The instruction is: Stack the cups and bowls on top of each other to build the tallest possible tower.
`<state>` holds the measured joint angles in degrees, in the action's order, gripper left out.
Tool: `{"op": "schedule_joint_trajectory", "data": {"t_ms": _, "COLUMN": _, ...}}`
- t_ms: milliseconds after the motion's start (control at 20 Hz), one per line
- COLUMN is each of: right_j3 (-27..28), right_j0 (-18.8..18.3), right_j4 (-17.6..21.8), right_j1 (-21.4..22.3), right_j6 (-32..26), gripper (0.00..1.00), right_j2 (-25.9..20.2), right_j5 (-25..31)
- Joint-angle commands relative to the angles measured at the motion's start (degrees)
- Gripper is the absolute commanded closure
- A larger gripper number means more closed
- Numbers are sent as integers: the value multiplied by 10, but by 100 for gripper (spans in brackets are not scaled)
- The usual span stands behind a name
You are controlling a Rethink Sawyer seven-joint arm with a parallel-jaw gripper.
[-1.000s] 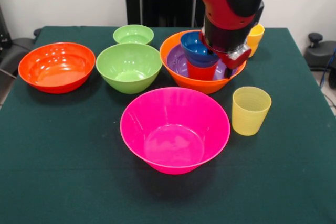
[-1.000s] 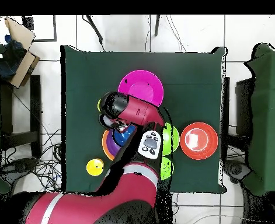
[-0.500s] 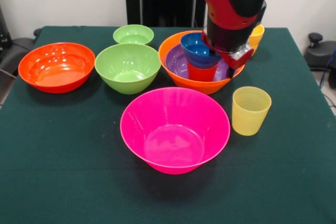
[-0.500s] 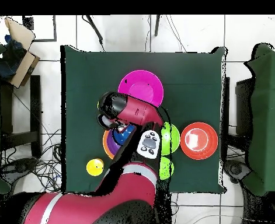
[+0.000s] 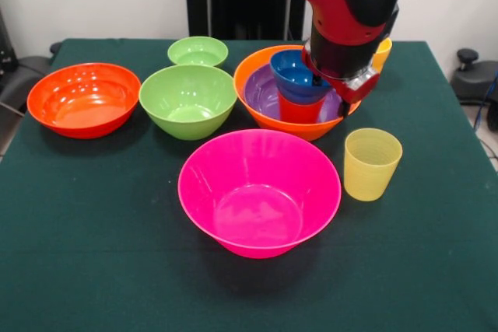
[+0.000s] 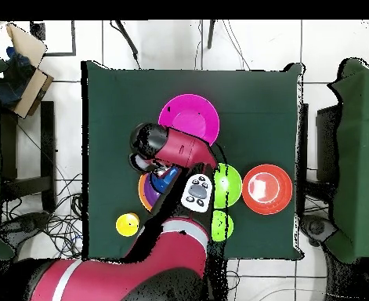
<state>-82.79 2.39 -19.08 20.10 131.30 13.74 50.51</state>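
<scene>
Seven bowls and three cups show on the green-covered bench point(image 5: 93, 270). Four of these pieces make up the tower point(image 5: 299, 99): the large orange bowl point(image 5: 261, 110) sits at the base, the shallow purple bowl point(image 5: 261, 91) is nested inside it, the red-orange cup point(image 5: 299, 110) stands in the purple bowl, and the small blue bowl point(image 5: 296, 75) sits on top of that cup, tilted.

The other four bowls stand singly on the cloth. The large pink bowl point(image 5: 259, 192) is nearest the front edge in the front view, just ahead of the tower. The medium green bowl point(image 5: 188, 100) is just beside the orange base bowl, the red-orange bowl point(image 5: 84, 99) stands beyond it near the bench's side, and the small green bowl point(image 5: 198, 50) sits behind the medium green one.

Two yellow cups stand upright apart from the tower: the paler translucent cup point(image 5: 372, 164) is near the pink bowl, and the deeper yellow cup point(image 5: 381, 50) shows partly behind the arm.

The hand point(image 5: 342, 95) hangs at the tower's side, over the orange bowl's rim by the blue bowl; whether its fingers are wide or narrow, I cannot tell.
</scene>
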Motion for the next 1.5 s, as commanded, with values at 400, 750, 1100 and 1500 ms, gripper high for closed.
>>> {"op": "schedule_joint_trajectory", "data": {"t_ms": 400, "right_j3": 10, "right_j0": -4, "right_j4": 49, "right_j1": -34, "right_j6": 3, "gripper": 0, "right_j2": -46, "right_j5": -10}}
{"op": "schedule_joint_trajectory", "data": {"t_ms": 750, "right_j3": -24, "right_j0": -9, "right_j4": 55, "right_j1": -2, "right_j6": -8, "gripper": 0, "right_j2": -48, "right_j5": 3}}
{"op": "schedule_joint_trajectory", "data": {"t_ms": 1100, "right_j3": -30, "right_j0": -17, "right_j4": 57, "right_j1": 7, "right_j6": -14, "gripper": 0, "right_j2": -56, "right_j5": 6}}
{"op": "schedule_joint_trajectory", "data": {"t_ms": 1500, "right_j3": -40, "right_j0": -23, "right_j4": 57, "right_j1": 21, "right_j6": -23, "gripper": 0, "right_j2": -62, "right_j5": 13}}
